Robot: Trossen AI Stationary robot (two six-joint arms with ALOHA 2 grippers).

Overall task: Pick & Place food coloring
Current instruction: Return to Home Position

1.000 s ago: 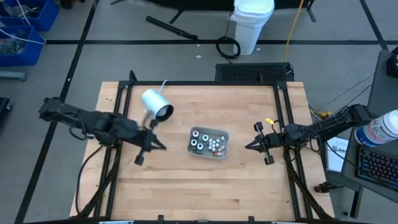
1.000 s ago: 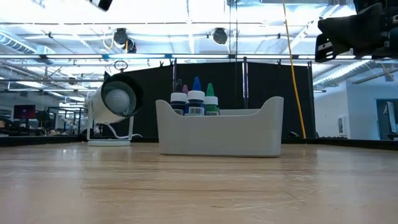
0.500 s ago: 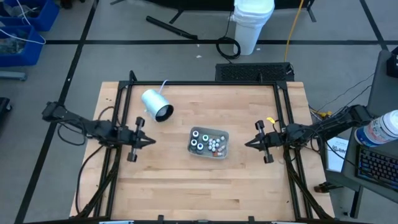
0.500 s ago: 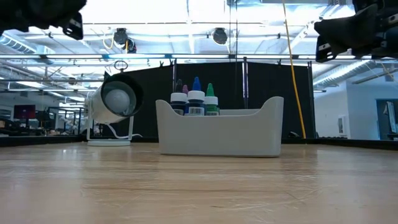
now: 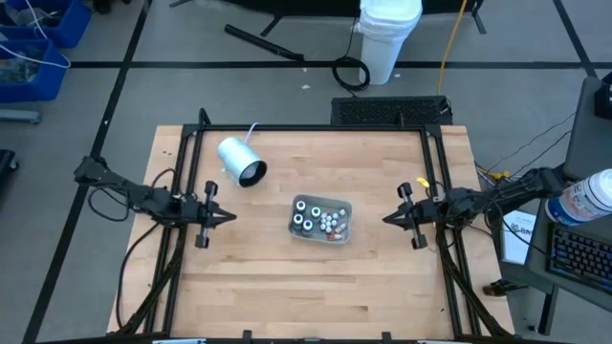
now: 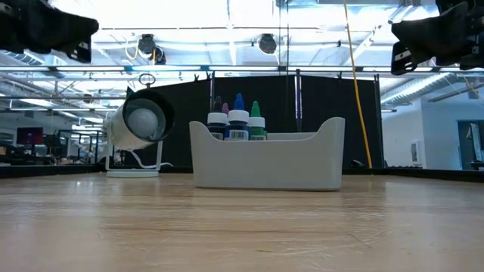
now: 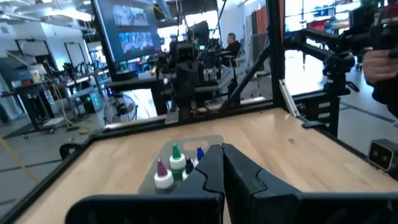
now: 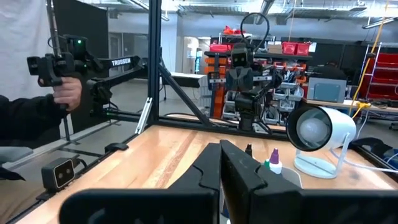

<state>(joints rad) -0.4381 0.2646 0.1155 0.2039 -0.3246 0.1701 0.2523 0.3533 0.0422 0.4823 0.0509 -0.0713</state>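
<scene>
The food coloring is a cluster of tiny bottles standing in a shallow grey tray at the table's middle. The low view shows the bottles' tops above the tray's wall. My left gripper hovers at the table's left side, shut and empty, pointing level toward the tray. In its wrist view, the bottles lie beyond its fingertips. My right gripper hovers at the right side, shut and empty, facing the tray; the bottles show past it.
A white-and-grey cylinder with a cord stands far-left of the tray on its foot. Black frame rails run along the table's sides. A person's hand holds a device beyond the table. Bare wood lies nearer than the tray.
My left arm has drawn back toward the table's left edge and come down. Its gripper has tipped from slanting downward to level and stays shut. The tray and bottles have kept still.
</scene>
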